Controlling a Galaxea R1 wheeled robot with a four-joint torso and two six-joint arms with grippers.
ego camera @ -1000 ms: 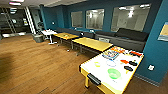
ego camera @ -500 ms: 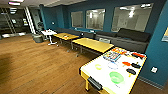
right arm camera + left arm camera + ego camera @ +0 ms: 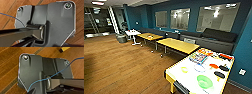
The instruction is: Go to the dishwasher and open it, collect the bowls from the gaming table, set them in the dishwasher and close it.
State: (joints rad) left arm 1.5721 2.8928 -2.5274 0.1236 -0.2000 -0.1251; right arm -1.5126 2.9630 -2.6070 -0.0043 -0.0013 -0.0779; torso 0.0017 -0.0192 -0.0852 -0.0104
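The gaming table (image 3: 189, 78) is a long white-topped table with yellow edges at the lower right of the head view. On its near end lies the larger bright green bowl (image 3: 204, 81). The smaller pale yellow-green bowl (image 3: 184, 69) sits near the table's left edge. A colourful board-game box (image 3: 198, 58) lies further along the top. The dishwasher is out of view. Both wrist views look down on wooden floor (image 3: 10, 65) past the robot's own dark plate.
Red and black paddles (image 3: 219, 70) lie on the gaming table's right side. Two yellow-topped tables (image 3: 177, 45) stand in a row beyond it, then a small white table (image 3: 132, 32) and a bin (image 3: 121, 38). A dark sofa (image 3: 214, 40) lines the blue wall. Open wooden floor (image 3: 121, 67) spreads to the left.
The whole head view has shifted slightly as the robot moves. The gaming table and its bowls now sit a little lower and nearer in the picture.
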